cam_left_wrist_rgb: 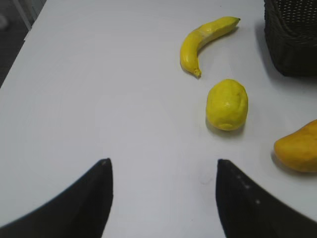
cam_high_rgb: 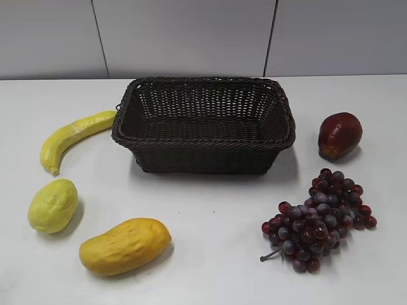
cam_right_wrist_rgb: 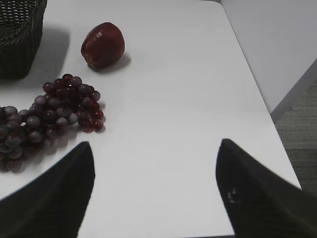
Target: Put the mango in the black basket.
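Note:
The mango (cam_high_rgb: 124, 246) is an oblong orange-yellow fruit lying on the white table at the front left; its end shows at the right edge of the left wrist view (cam_left_wrist_rgb: 298, 148). The black basket (cam_high_rgb: 203, 135) stands empty at the middle back; a corner shows in the left wrist view (cam_left_wrist_rgb: 291, 39) and in the right wrist view (cam_right_wrist_rgb: 20, 39). My left gripper (cam_left_wrist_rgb: 163, 166) is open and empty over bare table, left of the mango. My right gripper (cam_right_wrist_rgb: 156, 148) is open and empty near the table's right front edge. Neither gripper shows in the exterior view.
A banana (cam_high_rgb: 73, 136) and a pale lemon (cam_high_rgb: 53, 204) lie left of the basket, also in the left wrist view (cam_left_wrist_rgb: 205, 42) (cam_left_wrist_rgb: 227, 104). A dark red fruit (cam_high_rgb: 339, 135) (cam_right_wrist_rgb: 102, 44) and purple grapes (cam_high_rgb: 318, 219) (cam_right_wrist_rgb: 49, 114) lie on the right.

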Motion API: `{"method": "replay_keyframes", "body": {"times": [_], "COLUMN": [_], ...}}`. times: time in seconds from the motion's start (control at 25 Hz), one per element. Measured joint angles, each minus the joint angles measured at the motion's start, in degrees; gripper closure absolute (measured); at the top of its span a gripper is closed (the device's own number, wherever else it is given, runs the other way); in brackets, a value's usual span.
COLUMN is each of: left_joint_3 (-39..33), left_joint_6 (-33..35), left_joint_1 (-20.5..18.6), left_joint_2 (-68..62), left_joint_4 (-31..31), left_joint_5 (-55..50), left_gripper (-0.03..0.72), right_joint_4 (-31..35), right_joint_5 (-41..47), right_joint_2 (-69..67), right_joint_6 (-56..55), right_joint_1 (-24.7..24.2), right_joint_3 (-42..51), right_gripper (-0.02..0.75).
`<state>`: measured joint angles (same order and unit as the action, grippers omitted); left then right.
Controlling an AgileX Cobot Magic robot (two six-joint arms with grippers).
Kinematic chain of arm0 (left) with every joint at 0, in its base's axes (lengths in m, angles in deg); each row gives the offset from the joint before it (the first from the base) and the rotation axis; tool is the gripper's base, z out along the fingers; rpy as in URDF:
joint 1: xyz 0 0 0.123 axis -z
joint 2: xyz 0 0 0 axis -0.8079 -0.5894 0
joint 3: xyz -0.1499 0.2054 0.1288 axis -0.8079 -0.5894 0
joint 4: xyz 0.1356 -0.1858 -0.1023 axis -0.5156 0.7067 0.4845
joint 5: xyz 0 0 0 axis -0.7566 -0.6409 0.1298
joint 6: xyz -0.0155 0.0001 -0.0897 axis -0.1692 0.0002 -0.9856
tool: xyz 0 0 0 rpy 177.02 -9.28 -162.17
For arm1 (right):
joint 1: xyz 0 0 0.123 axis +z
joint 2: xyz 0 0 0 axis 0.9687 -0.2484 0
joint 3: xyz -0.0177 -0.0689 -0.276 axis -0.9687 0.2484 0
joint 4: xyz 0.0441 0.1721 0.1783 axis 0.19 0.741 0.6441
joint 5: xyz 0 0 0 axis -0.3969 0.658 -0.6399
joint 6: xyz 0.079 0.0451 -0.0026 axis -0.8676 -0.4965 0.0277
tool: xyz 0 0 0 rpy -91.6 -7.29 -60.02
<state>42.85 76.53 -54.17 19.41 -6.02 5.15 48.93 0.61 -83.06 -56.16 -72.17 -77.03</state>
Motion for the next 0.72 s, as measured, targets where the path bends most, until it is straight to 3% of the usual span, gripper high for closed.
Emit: {"method": "replay_keyframes", "body": {"times": [0.44,0.6,0.72], "left_joint_3": [0.0,1.4,2.4], "left_joint_6": [0.0,0.0,0.0], "left_joint_1": [0.0,0.0,0.0], "left_joint_2": [0.0,-3.3,-8.9], "left_joint_4": [0.1,2.1,2.6], "left_joint_5": [0.1,4.8,12.2], "left_gripper": [0.207,0.076,0.032], "right_joint_4": [0.0,0.0,0.0], "right_joint_5": [0.0,0.0,0.0], "right_joint_2": [0.0,0.0,0.0], "right_joint_6": [0.0,0.0,0.0], "right_joint_1": [0.0,0.0,0.0], "right_joint_3": [0.0,0.0,0.0], "right_gripper": [0.151,0.151,0.151]}}
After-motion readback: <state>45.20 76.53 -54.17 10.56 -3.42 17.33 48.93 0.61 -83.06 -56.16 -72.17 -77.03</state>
